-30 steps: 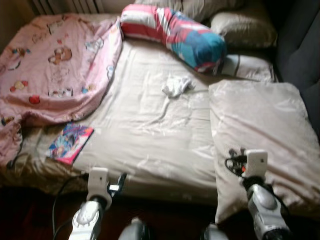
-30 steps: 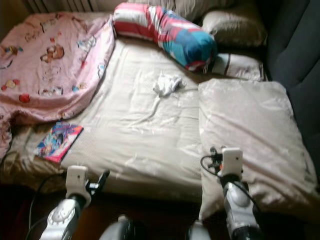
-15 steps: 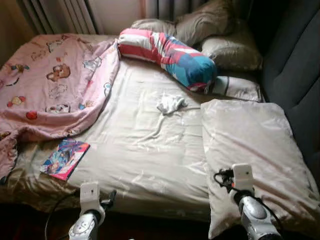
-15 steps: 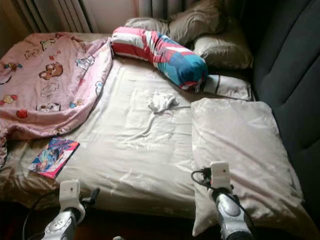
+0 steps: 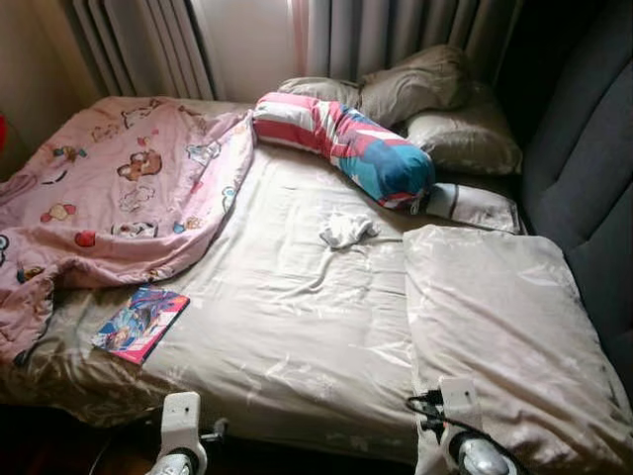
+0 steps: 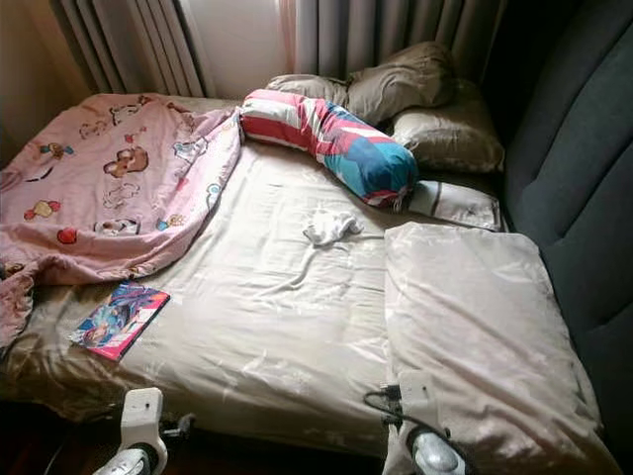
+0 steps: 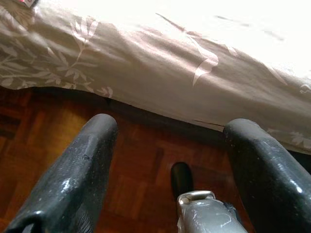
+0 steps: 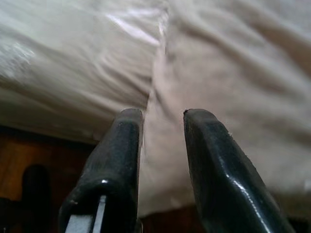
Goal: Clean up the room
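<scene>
A bed with a beige sheet [image 5: 287, 317] lies before me. On it, near the middle, is a small crumpled white cloth [image 5: 346, 229]. A colourful book [image 5: 140, 323] rests near the front left edge, just below a rumpled pink cartoon-print blanket [image 5: 109, 198]. A red, white and blue striped bolster [image 5: 346, 148] lies across the head end. My left gripper [image 7: 170, 131] is open, low over the wooden floor [image 7: 43, 145] in front of the bed's edge. My right gripper [image 8: 160, 116] is open by a narrow gap, empty, pointing at the front corner of a large beige pillow [image 5: 495, 317].
Several beige pillows [image 5: 445, 109] are piled at the head of the bed. A dark padded wall [image 5: 593, 168] runs along the right side. Curtains [image 5: 396, 30] hang behind the bed. Dark wooden floor lies under both arms.
The whole view has shifted: more of the bed's head and curtains show now. Both arms have sunk toward the bottom edge of the eye views. Nothing on the bed has moved.
</scene>
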You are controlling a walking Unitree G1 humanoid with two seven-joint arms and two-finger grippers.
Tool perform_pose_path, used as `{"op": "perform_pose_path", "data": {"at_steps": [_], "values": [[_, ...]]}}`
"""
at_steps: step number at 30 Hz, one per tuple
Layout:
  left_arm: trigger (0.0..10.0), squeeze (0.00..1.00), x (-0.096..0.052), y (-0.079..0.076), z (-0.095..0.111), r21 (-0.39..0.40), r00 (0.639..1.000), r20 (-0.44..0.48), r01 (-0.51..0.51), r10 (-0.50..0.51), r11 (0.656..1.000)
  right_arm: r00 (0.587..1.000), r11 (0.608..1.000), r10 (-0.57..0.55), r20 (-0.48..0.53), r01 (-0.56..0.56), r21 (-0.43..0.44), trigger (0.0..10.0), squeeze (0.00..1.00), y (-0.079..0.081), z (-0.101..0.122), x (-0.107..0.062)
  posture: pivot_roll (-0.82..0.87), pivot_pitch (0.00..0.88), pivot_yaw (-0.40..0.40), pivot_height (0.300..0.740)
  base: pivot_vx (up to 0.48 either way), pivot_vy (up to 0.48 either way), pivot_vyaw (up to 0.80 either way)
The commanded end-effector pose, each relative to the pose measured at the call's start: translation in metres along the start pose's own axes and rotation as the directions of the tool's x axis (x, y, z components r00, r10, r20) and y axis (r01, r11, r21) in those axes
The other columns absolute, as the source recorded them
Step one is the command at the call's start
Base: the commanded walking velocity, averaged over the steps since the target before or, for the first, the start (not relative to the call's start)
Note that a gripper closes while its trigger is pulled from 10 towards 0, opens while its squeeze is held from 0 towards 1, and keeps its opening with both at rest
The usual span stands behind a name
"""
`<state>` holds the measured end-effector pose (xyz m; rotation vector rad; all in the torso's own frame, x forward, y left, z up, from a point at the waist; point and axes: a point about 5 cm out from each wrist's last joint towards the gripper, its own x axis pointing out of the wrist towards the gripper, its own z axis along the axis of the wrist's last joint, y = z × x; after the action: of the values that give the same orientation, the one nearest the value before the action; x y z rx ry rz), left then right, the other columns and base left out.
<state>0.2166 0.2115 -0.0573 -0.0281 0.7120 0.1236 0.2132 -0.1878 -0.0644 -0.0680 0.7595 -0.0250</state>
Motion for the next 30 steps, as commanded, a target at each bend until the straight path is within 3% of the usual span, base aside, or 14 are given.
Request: {"op": "perform_pose_path", "data": {"at_steps": [1, 3, 6, 30], "values": [[10.0, 0.0, -0.001, 0.003, -0.004, 0.014, 0.999, -0.032, -0.014, 0.015, 1.0, 1.0, 0.999, -0.019, -0.014, 0.02, 0.046, 10.0, 0.0, 0.003, -0.003, 0.0, -0.05, 0.023, 0.024, 0.74, 0.0, 0.341, 0.0], [10.0, 0.0, -0.001, 0.002, -0.007, 0.016, 0.998, -0.058, -0.019, 0.02, 1.0, 0.997, 0.989, -0.071, -0.036, 0.075, 0.128, 10.0, 0.0, 0.002, -0.008, -0.001, -0.05, 0.046, 0.019, 0.74, 0.0, 0.345, 0.0], [10.0, 0.0, -0.001, 0.0, -0.011, 0.023, 0.997, -0.076, -0.015, 0.017, 1.0, 0.995, 0.985, -0.077, -0.06, 0.085, 0.149, 10.0, 0.0, 0.004, -0.012, -0.002, -0.04, 0.055, 0.02, 0.74, 0.0, 0.342, 0.0], [10.0, 0.0, -0.003, 0.007, -0.018, 0.018, 0.991, -0.125, -0.035, 0.037, 0.999, 0.988, 0.985, -0.076, -0.133, 0.096, 0.146, 10.0, 0.0, 0.001, -0.027, -0.006, -0.07, 0.09, 0.022, 0.74, 0.0, 0.378, 0.0]]}}
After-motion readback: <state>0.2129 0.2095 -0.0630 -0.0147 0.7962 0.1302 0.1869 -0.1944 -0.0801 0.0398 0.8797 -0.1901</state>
